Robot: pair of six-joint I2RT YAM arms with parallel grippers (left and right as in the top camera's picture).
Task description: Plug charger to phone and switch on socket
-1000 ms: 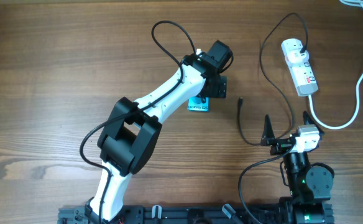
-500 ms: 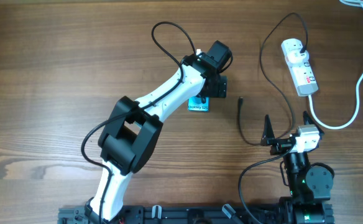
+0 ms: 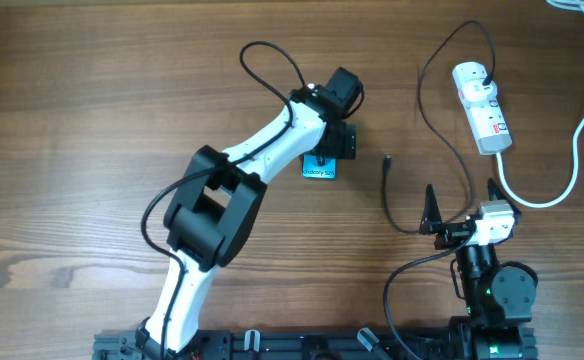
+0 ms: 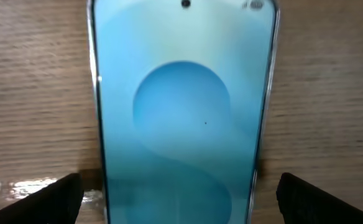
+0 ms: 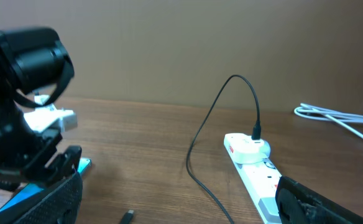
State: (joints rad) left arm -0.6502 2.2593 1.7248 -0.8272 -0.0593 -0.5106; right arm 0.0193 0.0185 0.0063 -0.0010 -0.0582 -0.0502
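Note:
The phone [image 3: 319,169] lies flat mid-table, its turquoise screen mostly under my left gripper [image 3: 328,148]; its dark lettering shows at the near end. In the left wrist view the phone [image 4: 181,118] fills the frame between my open left fingers [image 4: 181,199], which straddle its sides without touching. The charger's thin black cable [image 3: 432,120] runs from the white adapter [image 3: 472,75] on the socket [image 3: 482,118] to a loose plug tip [image 3: 386,160] right of the phone. The tip also shows in the right wrist view [image 5: 127,216]. My right gripper [image 3: 462,205] is open and empty near the front edge.
A thick white cord [image 3: 572,150] loops from the socket toward the back right corner. The cable curls close in front of my right gripper. The left arm's own black wire [image 3: 272,55] arcs behind the wrist.
My left wrist has lowered slightly toward the phone. The right arm, cable and socket have not moved.

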